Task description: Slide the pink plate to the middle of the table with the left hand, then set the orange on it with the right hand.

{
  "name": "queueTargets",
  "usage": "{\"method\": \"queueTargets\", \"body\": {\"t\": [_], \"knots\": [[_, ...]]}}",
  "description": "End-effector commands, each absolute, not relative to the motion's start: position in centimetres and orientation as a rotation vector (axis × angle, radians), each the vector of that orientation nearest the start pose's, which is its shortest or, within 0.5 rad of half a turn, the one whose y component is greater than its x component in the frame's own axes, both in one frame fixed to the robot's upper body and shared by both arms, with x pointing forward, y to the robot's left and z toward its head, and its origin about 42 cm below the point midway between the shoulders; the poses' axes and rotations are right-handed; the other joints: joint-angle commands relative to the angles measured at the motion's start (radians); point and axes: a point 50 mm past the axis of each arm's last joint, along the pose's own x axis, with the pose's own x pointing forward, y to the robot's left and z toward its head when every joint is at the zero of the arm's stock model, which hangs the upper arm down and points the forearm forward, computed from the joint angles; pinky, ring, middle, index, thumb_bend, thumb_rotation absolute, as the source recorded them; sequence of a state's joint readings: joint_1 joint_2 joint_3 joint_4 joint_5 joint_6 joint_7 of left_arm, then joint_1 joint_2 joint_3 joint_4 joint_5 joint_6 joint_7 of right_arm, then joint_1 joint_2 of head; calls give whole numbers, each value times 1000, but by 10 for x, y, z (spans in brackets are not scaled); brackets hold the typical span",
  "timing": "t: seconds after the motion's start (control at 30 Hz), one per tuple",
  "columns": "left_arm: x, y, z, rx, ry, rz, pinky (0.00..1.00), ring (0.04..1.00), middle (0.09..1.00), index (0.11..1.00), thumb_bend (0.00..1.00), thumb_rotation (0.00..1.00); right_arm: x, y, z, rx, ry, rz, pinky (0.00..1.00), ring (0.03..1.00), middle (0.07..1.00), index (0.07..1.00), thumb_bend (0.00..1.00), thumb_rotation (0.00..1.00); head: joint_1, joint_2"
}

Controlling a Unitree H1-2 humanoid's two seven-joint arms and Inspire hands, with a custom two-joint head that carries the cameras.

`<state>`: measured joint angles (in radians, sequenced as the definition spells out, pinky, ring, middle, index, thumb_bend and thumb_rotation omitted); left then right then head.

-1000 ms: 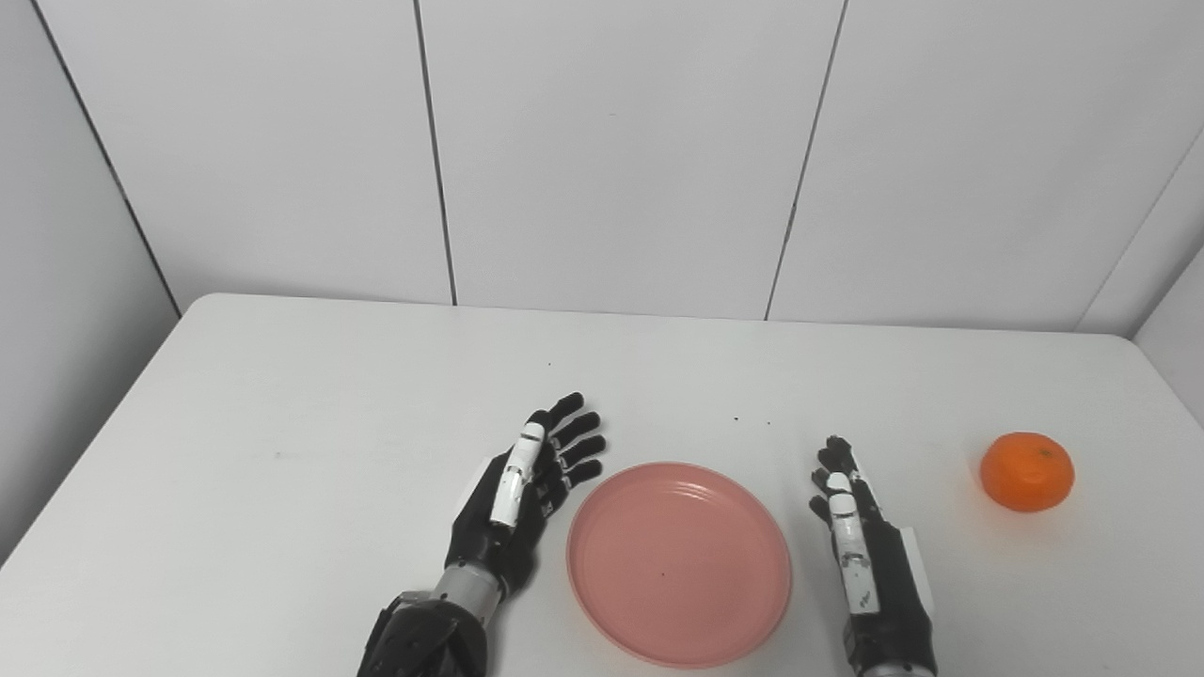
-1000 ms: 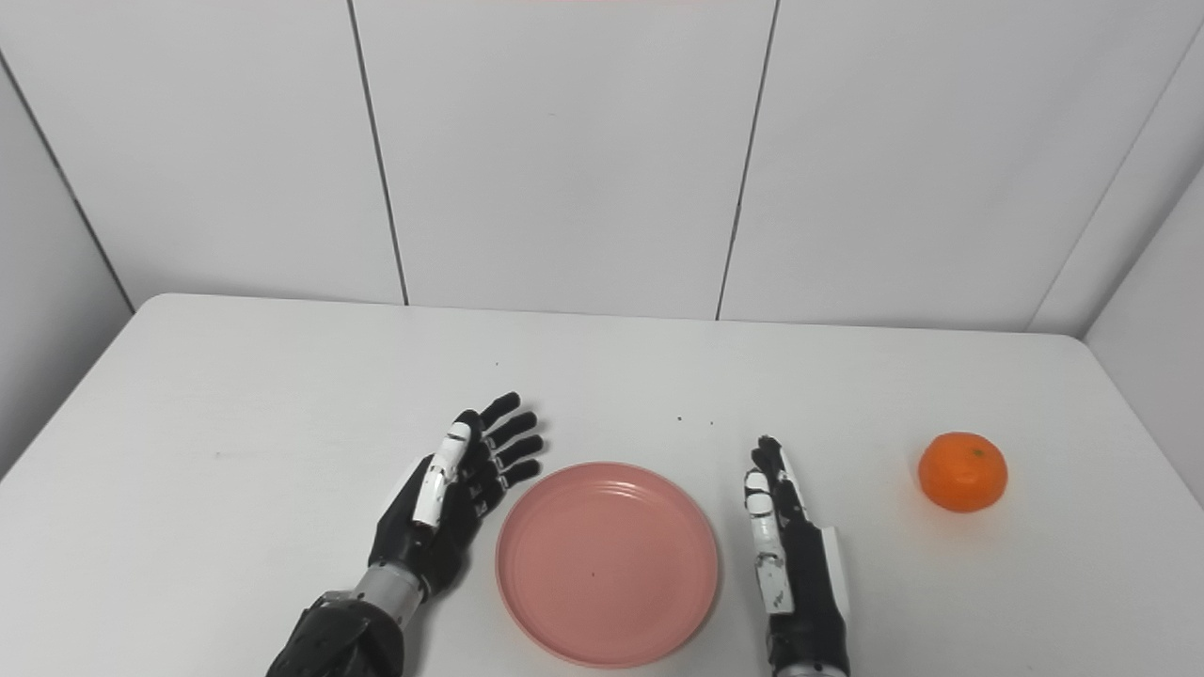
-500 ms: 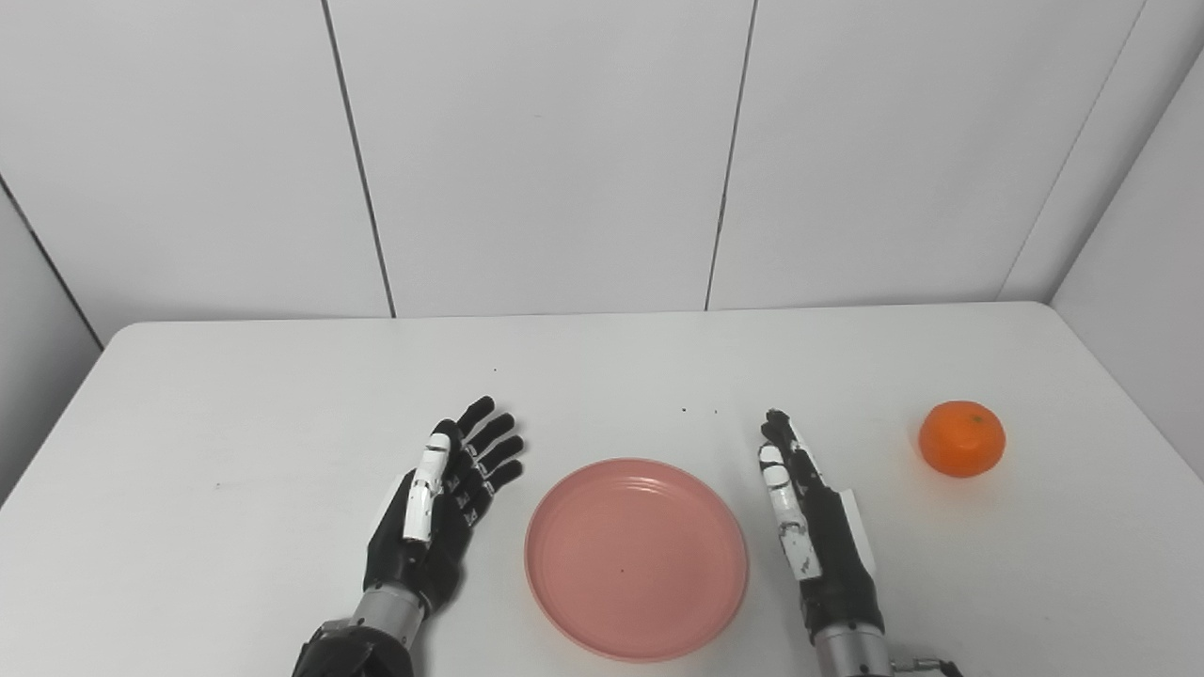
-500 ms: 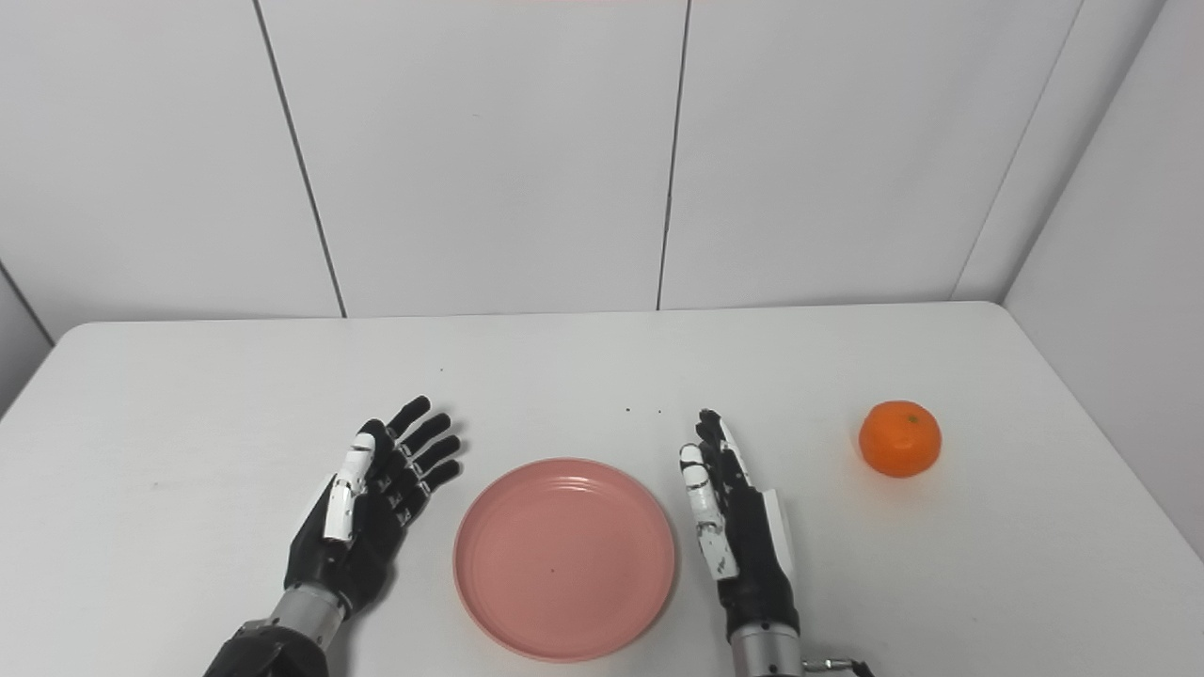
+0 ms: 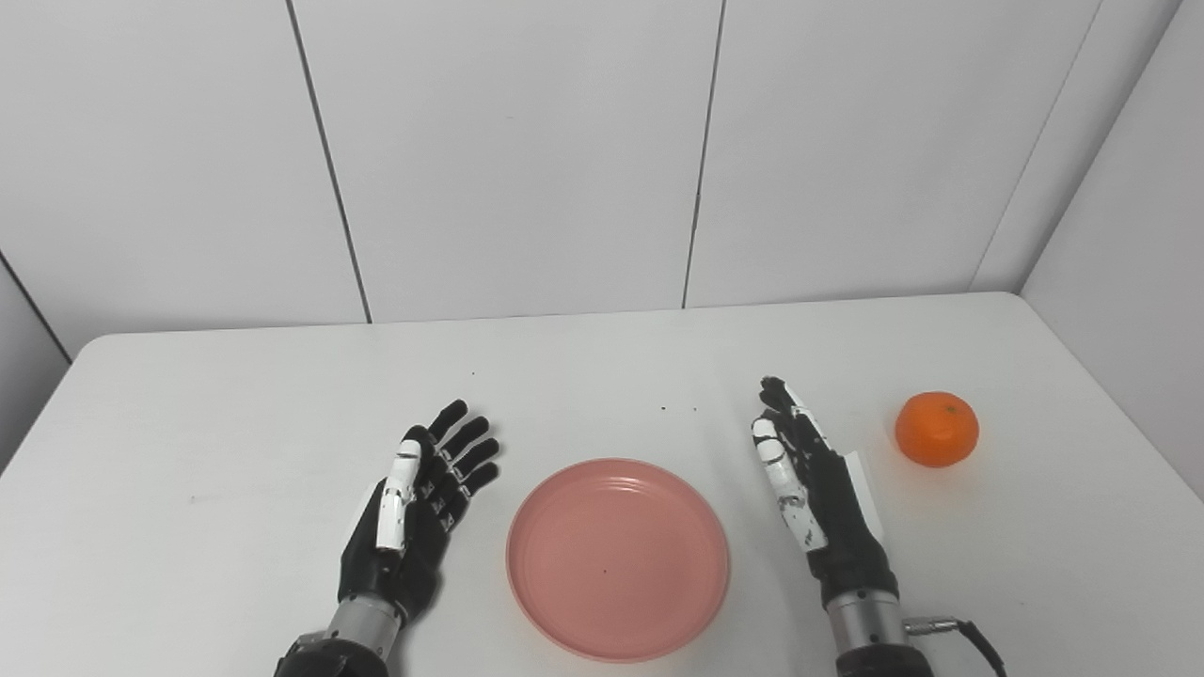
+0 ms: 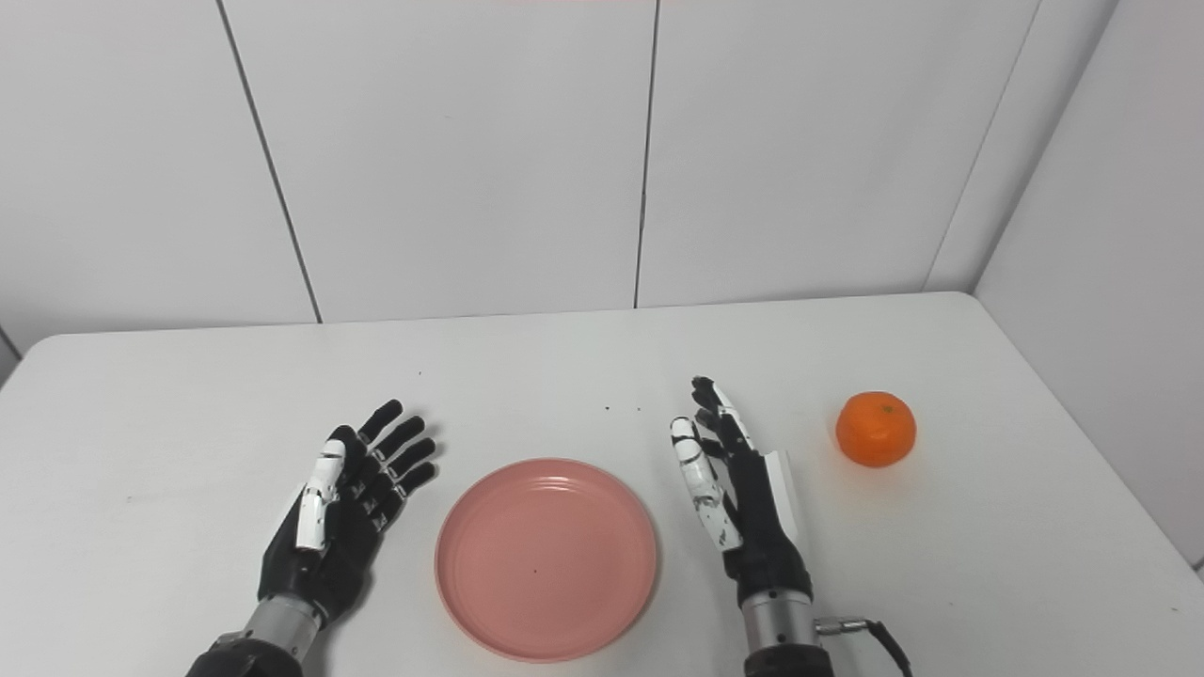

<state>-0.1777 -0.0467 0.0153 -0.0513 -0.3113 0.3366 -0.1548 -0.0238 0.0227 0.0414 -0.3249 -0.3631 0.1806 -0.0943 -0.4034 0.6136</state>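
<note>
The pink plate [image 5: 618,557] lies flat near the table's front edge, about midway across. My left hand [image 5: 414,508] is open and empty, a short gap to the left of the plate, fingers apart and pointing away. My right hand [image 5: 816,489] is open and empty just right of the plate, on edge with its fingers straight. The orange [image 5: 936,429] sits on the table to the right of my right hand, not touched. The same layout shows in the right eye view: plate [image 6: 546,558], left hand [image 6: 340,503], right hand [image 6: 738,494], orange [image 6: 876,429].
The white table [image 5: 235,414] reaches back to a white panelled wall [image 5: 527,150]. A side wall stands close to the table's right edge [image 5: 1119,423]. A few dark specks [image 5: 677,410] lie behind the plate. A cable [image 5: 969,635] hangs from my right wrist.
The camera has turned right, so the whole picture has shifted left. My right hand has moved forward and a little toward the orange. My left hand has drawn slightly away from the plate.
</note>
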Motion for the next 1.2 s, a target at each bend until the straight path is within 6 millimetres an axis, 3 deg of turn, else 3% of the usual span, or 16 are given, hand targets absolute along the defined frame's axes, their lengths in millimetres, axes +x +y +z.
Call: {"method": "queueTargets", "body": {"t": [0.0, 0.27, 0.37, 0.5, 0.63, 0.83, 1.17], "knots": [[334, 171, 138, -360, 103, -281, 874, 865, 877, 882, 351, 1000, 285, -200, 205, -360, -276, -163, 812, 862, 892, 890, 504, 1000, -7, -4], [333, 174, 135, -380, 114, -280, 870, 868, 879, 880, 352, 1000, 284, -220, 236, -562, -325, -232, 792, 850, 870, 874, 582, 894, -41, -15], [333, 176, 134, -387, 115, -282, 875, 866, 874, 875, 350, 1000, 284, -229, 245, -592, -357, -260, 770, 839, 864, 864, 640, 732, -53, -18], [333, 180, 133, -392, 119, -276, 871, 864, 873, 873, 347, 1000, 284, -241, 256, -625, -388, -318, 770, 829, 856, 860, 722, 624, -87, -32], [335, 182, 131, -402, 125, -272, 866, 866, 874, 869, 343, 1000, 288, -256, 267, -709, -438, -381, 768, 829, 839, 856, 794, 449, -89, -42], [335, 186, 129, -421, 125, -278, 873, 867, 877, 872, 333, 1000, 288, -280, 279, -857, -427, -457, 713, 808, 844, 861, 827, 444, -113, -56], [336, 190, 128, -433, 134, -272, 882, 859, 865, 862, 321, 1000, 289, -310, 281, -935, -399, -537, 739, 831, 869, 885, 883, 404, -148, -63]]}}
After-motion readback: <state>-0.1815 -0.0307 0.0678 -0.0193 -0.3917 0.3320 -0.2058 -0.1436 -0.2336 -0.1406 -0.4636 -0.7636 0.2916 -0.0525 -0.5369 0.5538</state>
